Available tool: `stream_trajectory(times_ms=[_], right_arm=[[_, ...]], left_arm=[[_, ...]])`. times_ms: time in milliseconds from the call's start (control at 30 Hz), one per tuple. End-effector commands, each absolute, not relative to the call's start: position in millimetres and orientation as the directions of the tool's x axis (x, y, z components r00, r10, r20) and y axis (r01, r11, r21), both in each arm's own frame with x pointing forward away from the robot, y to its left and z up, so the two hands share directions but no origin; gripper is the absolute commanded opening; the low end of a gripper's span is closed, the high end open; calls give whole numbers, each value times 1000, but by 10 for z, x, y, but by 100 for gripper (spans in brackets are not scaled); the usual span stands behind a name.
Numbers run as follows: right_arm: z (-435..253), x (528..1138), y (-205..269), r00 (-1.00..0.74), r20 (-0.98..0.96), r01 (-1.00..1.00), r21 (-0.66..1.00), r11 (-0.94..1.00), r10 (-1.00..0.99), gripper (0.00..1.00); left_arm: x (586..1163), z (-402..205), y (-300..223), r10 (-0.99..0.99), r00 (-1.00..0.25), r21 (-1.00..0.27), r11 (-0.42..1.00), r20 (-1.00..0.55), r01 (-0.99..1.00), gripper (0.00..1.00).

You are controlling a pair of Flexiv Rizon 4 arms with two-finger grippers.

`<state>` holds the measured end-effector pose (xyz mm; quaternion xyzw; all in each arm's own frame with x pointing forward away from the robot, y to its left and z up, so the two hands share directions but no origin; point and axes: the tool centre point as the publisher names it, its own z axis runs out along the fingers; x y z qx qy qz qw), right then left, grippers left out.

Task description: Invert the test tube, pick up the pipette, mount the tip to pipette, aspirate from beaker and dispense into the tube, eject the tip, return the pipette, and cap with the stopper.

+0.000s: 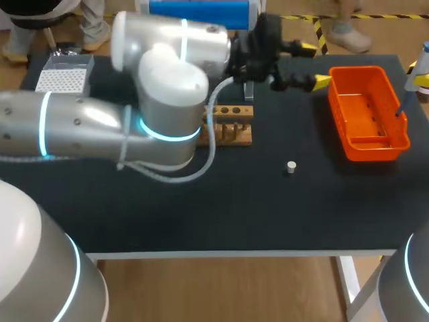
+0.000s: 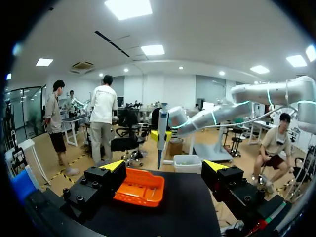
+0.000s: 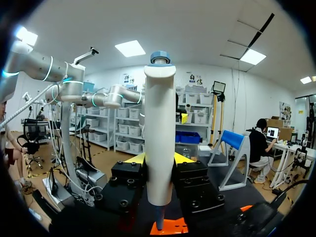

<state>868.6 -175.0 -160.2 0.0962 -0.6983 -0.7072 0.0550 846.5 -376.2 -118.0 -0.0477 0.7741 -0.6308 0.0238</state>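
Holds 1 white pipette upright in the right gripper, both yellow-tipped fingers pressed against its body from 2 sides, blue cap on top, narrow end down over the orange basket. Seen from the head camera at the table's far right edge, the pipette's lower end just by the basket's right rim. Comes in with the right arm from the right, stretched long and level behind the pipette.

Lies with the left arm across the table from the left, elbow above the wooden rack. Keeps the left gripper spread wide, level, aimed at the basket, well apart from the pipette, with nothing between its 2 fingers.

On the table: 1 basket, 1 rack, 1 small pale stopper alone in front of the basket, 1 tip box at the far left corner.
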Motion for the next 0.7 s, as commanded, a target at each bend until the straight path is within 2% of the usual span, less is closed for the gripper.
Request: stream_trajectory(times_ms=[33,700], right_arm=[[-1595,8690,-1757,-975,-59,-57,998,-16,-214,0],[-1595,8690,-1757,-975,-59,-57,998,-16,-214,0]], left_arm=[[8334,-1270,-3412,-123,-992,-998,63,15,-23,100],[8204,-1489,-2624,-199,-980,-1000,28,-7,2,100]])
